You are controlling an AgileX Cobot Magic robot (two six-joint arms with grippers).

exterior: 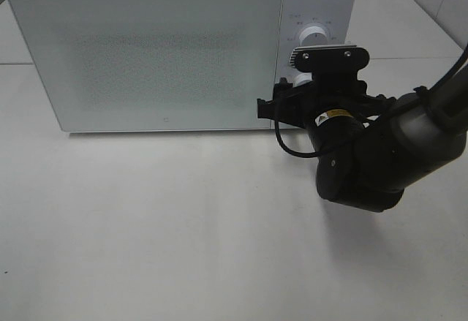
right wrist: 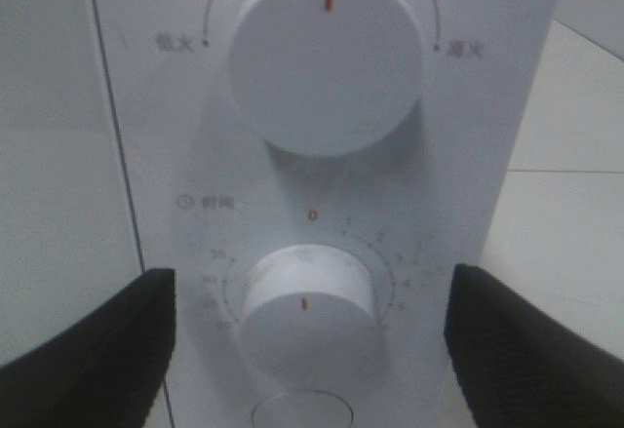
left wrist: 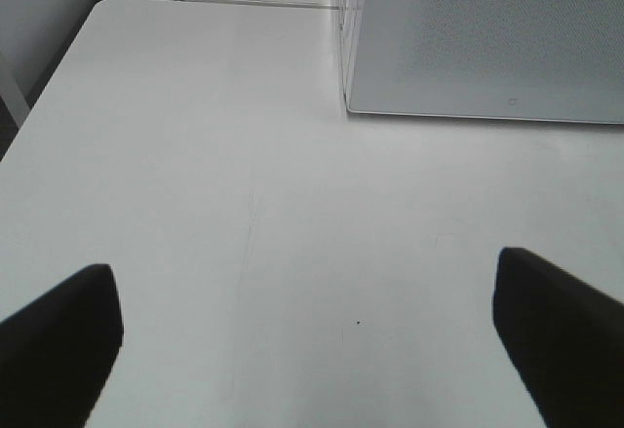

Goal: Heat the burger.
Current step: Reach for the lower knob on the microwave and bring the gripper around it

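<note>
Right wrist view, right gripper released, fingers flanking lower timer knob, microwave door closed.

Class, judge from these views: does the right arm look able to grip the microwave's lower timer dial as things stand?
Probably yes. The right gripper faces the control panel with its fingers spread either side of the lower timer dial, and nothing lies between them.
</note>
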